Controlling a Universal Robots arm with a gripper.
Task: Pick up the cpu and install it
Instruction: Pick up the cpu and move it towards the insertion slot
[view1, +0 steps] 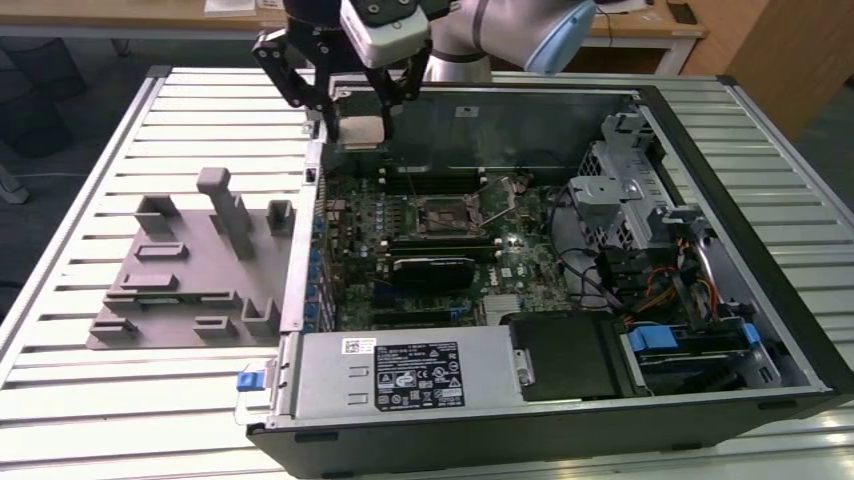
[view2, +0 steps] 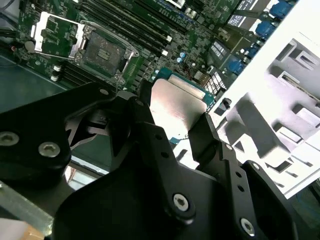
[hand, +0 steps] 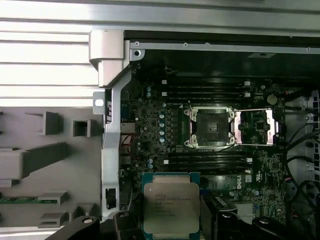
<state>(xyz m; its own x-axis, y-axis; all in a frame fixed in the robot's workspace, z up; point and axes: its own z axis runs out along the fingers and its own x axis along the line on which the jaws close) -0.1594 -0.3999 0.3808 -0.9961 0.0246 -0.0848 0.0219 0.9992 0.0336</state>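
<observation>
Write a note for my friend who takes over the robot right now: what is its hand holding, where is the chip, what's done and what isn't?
The gripper is shut on the cpu.
The cpu hangs in the air above the open computer case, apart from the socket.
The socket is empty and its metal frame is flipped open to one side.
Done: the cpu is picked up.
Left: the cpu is not yet in the socket.
</observation>
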